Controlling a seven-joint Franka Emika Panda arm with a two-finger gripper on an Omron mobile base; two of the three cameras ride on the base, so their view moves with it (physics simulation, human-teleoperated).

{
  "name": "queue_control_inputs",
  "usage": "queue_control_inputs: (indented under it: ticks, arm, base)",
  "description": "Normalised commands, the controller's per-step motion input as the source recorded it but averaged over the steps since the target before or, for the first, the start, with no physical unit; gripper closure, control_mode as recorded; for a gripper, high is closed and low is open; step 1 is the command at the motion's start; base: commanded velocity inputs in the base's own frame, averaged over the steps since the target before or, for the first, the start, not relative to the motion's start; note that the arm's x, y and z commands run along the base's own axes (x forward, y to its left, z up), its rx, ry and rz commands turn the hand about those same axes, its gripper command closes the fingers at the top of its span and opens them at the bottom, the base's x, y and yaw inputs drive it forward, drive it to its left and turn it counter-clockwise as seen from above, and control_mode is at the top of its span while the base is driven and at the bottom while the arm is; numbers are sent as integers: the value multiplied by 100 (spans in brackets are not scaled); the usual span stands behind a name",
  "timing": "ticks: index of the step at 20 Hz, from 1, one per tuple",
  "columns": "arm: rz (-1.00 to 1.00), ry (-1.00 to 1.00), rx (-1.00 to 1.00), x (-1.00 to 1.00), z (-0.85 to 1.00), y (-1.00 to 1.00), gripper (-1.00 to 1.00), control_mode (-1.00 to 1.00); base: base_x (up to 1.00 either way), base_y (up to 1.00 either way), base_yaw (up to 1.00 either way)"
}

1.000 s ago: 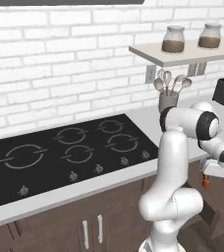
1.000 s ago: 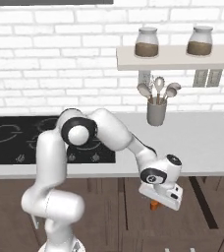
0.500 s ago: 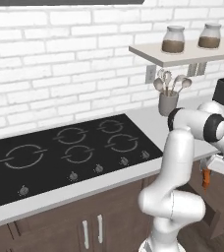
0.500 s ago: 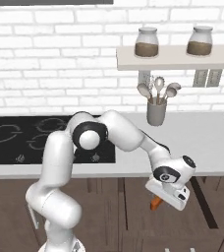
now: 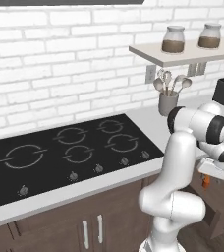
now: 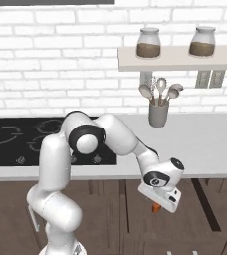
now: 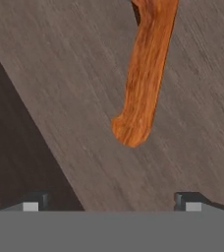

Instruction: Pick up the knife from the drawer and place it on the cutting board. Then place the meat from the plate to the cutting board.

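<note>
While its jaws stand wide apart and hold nothing, the gripper (image 7: 109,199) hangs just over the knife (image 7: 142,78), whose orange-red handle lies flat on the grey-brown drawer floor (image 7: 50,74), below the counter (image 6: 205,144) bearing the utensil holder (image 6: 158,113).

No readable text, labels, brands or numbers on anything in view.

Arm reaches down past the front edge of the grey counter (image 6: 205,144). Gripper (image 6: 158,203) sits below counter level, before the dark wood cabinet fronts (image 6: 110,209). An orange-red knife handle (image 6: 156,208) shows just beneath the hand; contact not discernible.
</note>
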Motion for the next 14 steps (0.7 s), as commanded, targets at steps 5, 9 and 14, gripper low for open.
queue_control_inputs:
  ticks: [5,9,14]
  arm:
    - [-1,1,0,8,-6,-25,-100,-100]
    - [-1,4,0,21,-7,-7,-100,-100]
    - [0,4,0,32,-6,-8,-100,-100]
  base:
    - [0,0,0]
    - [0,0,0]
    - [0,0,0]
